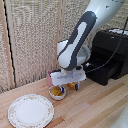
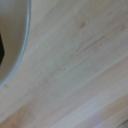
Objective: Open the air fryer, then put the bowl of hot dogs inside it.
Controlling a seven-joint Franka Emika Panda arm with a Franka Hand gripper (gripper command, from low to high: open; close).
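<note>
At the lower left of the exterior view a plate (image 1: pixel 30 110) lies on the wooden counter (image 1: pixel 95 107). Right of it, at lower centre, sits the bowl (image 1: pixel 57 92) with the hot dogs (image 1: pixel 56 90) heaped inside. A loose orange block (image 1: pixel 73 86) lies just beside the bowl, and a sliver of pink mug (image 1: pixel 50 75) shows behind the arm. The tool (image 1: pixel 68 85) hangs low over the bowl and block, its fingers open under the white body. Nothing shows the bowl lifted; it looks to rest on the counter.

At the right, in the upper part of the frame, stands the fryer (image 1: pixel 111 54), its drawer seemingly pulled out toward the arm; the handle is not clear enough to pick out.

The wrist view shows only wood grain and a pale curved rim (image 2: pixel 21 50), too blurred to name.

The opening step looks done. Grasping the bowl and carrying it to the drawer appear left.
</note>
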